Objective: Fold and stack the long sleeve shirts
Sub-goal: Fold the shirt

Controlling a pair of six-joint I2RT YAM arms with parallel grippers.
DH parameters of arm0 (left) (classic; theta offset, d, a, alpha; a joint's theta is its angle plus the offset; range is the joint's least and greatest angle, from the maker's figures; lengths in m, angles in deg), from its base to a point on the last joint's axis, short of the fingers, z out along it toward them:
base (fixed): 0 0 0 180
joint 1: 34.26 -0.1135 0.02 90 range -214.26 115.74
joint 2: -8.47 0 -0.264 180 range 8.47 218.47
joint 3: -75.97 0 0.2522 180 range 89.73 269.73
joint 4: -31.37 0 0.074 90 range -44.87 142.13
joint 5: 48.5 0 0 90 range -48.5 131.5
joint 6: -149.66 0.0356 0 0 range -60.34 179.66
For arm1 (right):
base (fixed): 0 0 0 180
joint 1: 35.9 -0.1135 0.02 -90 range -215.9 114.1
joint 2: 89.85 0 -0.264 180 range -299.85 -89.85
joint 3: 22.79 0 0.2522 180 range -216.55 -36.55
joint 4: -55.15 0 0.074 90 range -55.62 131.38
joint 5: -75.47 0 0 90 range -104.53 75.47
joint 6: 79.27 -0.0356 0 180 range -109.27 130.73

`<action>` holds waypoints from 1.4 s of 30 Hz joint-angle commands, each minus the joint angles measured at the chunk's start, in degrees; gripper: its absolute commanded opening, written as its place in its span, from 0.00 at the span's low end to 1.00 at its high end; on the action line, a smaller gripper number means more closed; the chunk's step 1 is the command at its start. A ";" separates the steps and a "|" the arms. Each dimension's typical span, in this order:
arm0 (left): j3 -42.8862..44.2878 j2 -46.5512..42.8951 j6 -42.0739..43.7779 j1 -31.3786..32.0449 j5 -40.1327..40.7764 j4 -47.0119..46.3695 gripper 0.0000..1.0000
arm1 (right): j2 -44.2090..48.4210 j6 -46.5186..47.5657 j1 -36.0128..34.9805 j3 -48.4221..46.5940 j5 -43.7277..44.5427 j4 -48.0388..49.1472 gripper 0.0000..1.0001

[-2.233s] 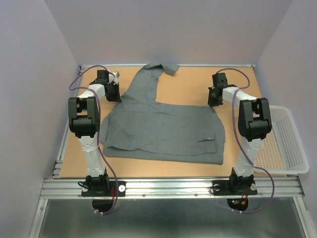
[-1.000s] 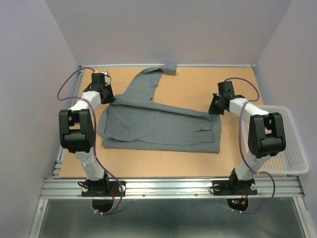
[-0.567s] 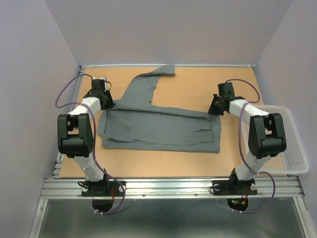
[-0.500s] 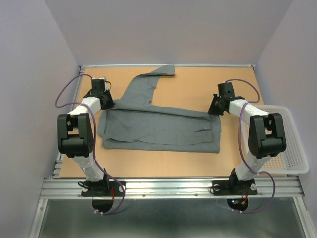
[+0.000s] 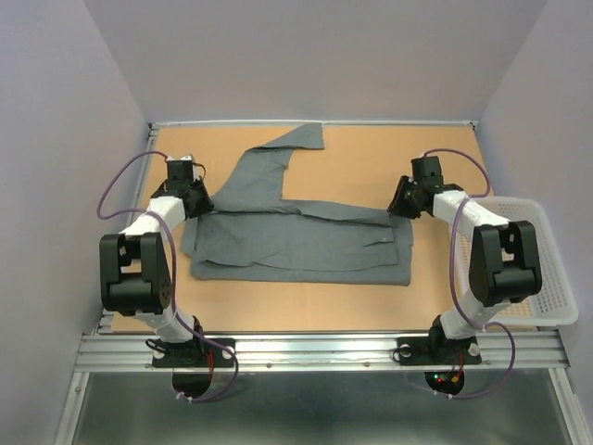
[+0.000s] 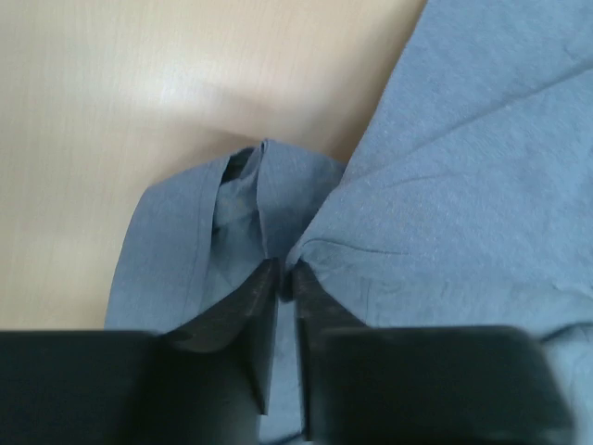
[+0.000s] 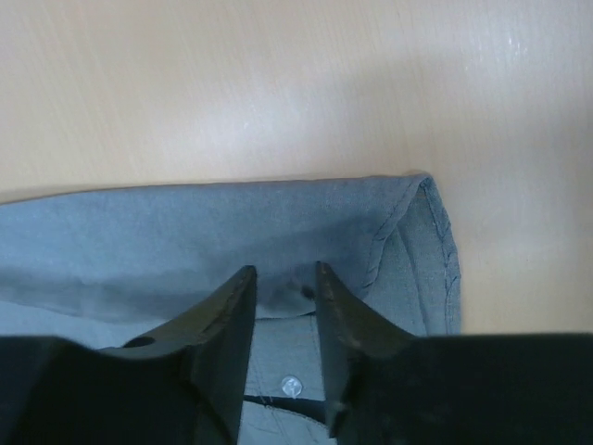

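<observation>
Grey shirt [image 5: 306,236] folded on table [image 5: 361,167] — R gripper [image 7: 283,272] jaws parted.

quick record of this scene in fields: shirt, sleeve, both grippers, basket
shirt: grey, folded into a flat band across the table
sleeve: one, stretched toward the far edge, not folded in
left gripper: low at the shirt's left end, jaws a slit apart, grip unclear
right gripper: at the shirt's far right corner, jaws apart over the cloth
basket: white mesh, at the table's right edge
</observation>
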 commanded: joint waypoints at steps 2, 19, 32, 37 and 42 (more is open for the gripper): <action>-3.11 -12.54 0.07 -0.02 -1.56 0.36 0.41 | 3.03 3.91 0.09 -2.43 -4.54 1.15 0.42; 3.38 -10.01 -4.95 0.95 -2.79 -2.62 0.46 | -1.98 3.13 -10.28 -1.74 -0.59 -0.09 0.43; 30.35 17.48 11.66 12.11 4.42 -2.81 0.77 | 9.26 7.16 -11.95 0.99 -1.47 -0.18 0.75; 44.86 30.06 14.55 12.02 3.10 -1.57 0.77 | 11.99 7.52 -12.39 1.26 -3.92 -0.18 0.83; 53.29 37.44 16.67 11.94 1.08 -0.87 0.75 | 13.84 7.78 -13.01 2.92 -5.16 -0.09 0.84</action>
